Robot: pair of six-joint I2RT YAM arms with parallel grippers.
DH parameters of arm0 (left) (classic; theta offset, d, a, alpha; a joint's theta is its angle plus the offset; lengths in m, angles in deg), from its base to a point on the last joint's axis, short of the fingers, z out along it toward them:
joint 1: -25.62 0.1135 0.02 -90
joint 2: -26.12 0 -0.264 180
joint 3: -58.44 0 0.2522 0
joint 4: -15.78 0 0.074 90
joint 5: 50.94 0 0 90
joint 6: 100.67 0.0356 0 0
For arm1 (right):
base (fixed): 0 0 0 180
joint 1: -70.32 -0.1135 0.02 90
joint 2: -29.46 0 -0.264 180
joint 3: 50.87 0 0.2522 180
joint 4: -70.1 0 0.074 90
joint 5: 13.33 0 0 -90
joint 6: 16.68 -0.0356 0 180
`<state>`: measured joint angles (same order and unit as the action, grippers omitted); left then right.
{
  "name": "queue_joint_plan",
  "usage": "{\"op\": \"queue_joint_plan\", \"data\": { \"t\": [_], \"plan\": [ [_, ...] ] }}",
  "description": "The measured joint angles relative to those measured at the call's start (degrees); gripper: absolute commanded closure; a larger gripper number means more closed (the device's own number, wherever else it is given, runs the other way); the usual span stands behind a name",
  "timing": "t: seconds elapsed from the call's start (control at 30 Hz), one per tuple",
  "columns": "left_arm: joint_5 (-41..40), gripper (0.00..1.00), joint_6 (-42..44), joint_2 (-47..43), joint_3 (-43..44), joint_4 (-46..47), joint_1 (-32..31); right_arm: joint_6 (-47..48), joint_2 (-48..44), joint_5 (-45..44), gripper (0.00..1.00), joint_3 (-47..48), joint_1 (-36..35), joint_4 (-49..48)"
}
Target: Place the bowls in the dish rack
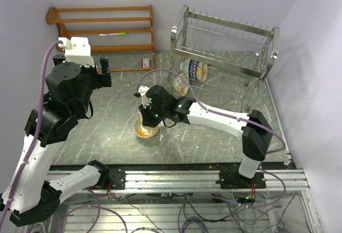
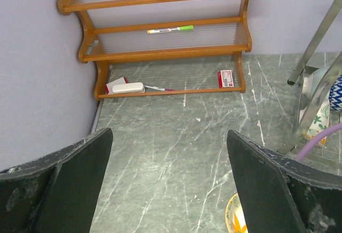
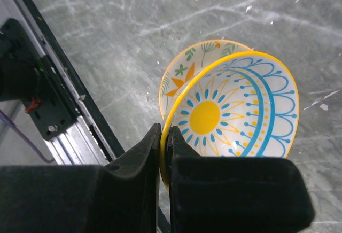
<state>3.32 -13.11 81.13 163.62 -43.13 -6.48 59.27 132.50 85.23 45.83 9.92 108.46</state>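
Now right gripper [image 3: 165, 137] pinching yellow rim of sun-patterned bowl [image 3: 235, 110], tilted over orange-leaf bowl [image 3: 184, 70]; left gripper [image 2: 168, 133] spread wide

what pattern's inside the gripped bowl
Bowl: yellow sun, blue arcs, yellow rim; best in right wrist view.

A marker [image 2: 170, 29] lies on the wooden shelf [image 2: 160, 53], red box [image 2: 226, 78] below.
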Motion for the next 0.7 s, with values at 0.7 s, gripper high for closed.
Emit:
{"op": "queue_joint_plan", "data": {
  "t": [0.7],
  "plan": [
    [0.87,0.01,0.09,2.8,-0.11,2.14,0.0,-39.32,-25.35,25.51,1.0,-41.46,31.3,-44.87]
  ]
}}
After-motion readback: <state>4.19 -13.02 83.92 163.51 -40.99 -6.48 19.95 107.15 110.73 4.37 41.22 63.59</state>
